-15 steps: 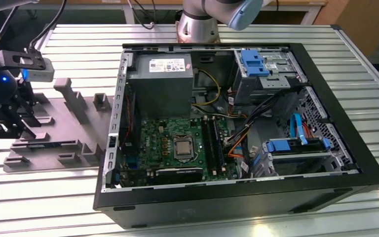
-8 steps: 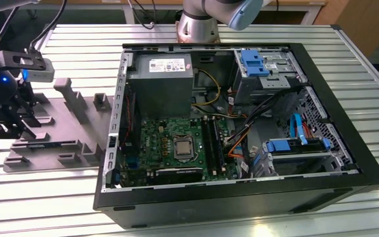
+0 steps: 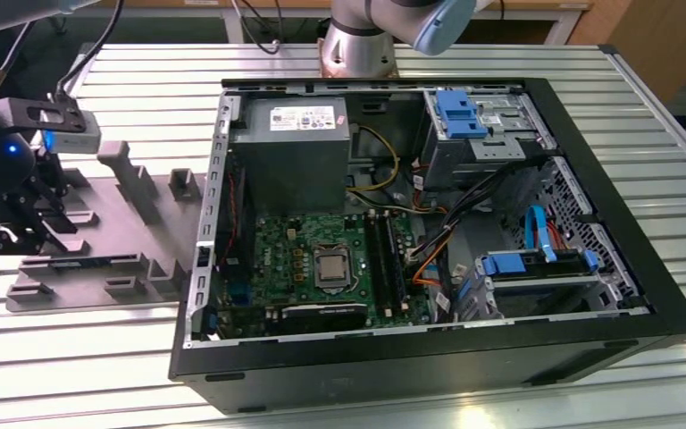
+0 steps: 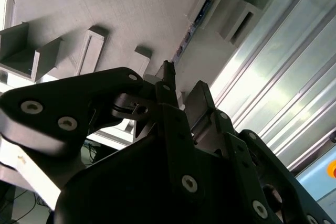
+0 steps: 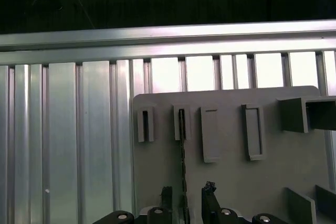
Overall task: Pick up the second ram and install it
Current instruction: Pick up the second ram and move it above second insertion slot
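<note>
Right now my claw [image 5: 188, 193] stands open over the grey tray [image 5: 231, 177], one finger on either side of the second ram [image 5: 182, 150]. That stick stands on edge in a tray slot, so in the first wrist view it shows as just a thin dark line. Whether a finger touches it I cannot tell. The picture edge cuts off the claw's body. In the exterior view the open computer case [image 3: 439, 366] sits on the worktop [image 3: 665, 134], beside the tray.

- Ribbed silver aluminium table top [image 3: 659, 143] spans the exterior view's frame, its slats running across from side to side
- Brown wooden panel [image 3: 665, 36] stands in the upper right corner
- Light glares off the slats in the first wrist view
</note>
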`<state>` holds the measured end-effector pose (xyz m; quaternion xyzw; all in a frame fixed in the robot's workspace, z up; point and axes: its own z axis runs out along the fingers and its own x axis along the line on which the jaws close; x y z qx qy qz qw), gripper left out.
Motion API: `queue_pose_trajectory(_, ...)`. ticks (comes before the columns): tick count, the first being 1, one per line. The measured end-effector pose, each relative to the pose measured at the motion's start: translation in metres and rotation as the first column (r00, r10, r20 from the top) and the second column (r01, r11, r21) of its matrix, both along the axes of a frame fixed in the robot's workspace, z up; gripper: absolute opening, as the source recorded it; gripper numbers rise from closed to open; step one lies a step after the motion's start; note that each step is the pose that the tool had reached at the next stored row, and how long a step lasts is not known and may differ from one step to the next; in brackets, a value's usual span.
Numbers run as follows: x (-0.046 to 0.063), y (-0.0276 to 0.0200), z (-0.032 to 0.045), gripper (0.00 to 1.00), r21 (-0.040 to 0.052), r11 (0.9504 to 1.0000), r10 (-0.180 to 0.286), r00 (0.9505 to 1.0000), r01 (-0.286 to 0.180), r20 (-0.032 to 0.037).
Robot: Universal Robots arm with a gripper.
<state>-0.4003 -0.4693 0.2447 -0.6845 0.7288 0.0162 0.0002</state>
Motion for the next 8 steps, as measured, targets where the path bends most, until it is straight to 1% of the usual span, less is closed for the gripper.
queue_pose_trajectory(5, 0.000, -0.0001, -0.0088, 0.36, 0.0000, 1.0000, 0.000, 1.0000, 0.000, 0.0000)
queue_pose_trajectory(8, 0.000, -0.0001, -0.0122, 0.36, 0.0000, 1.0000, 0.000, 1.0000, 0.000, 0.0000)
